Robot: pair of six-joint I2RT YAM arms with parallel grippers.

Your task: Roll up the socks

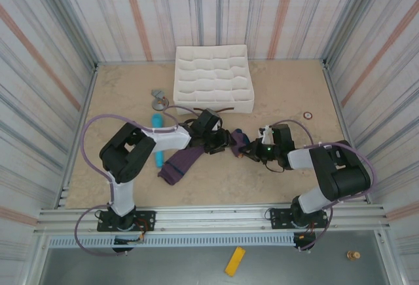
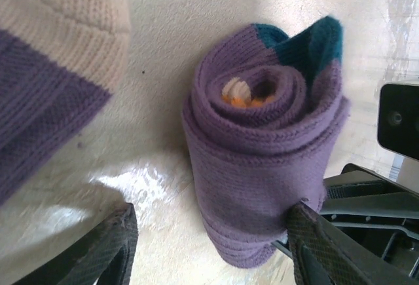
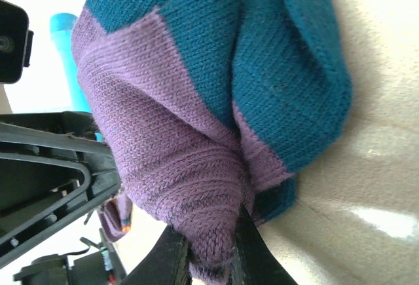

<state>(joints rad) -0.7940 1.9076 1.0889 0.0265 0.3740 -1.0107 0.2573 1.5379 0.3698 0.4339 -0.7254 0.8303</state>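
1. The rolled sock (image 2: 255, 160) is stood between the wide-spread fingers of the left tool (image 2: 211, 226), one touching it.
2. Its purple fabric is pinched in the right tool (image 3: 213, 229), fingertips partly hidden.
3. The other sock (image 2: 46, 69), left of the left tool, is cut off.

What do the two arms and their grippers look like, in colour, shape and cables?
Both the left arm and the right arm have bulky black joints with white link sections between them. A thin lilac cable loops along each. The left gripper's fingers are dark with a fine grid texture.
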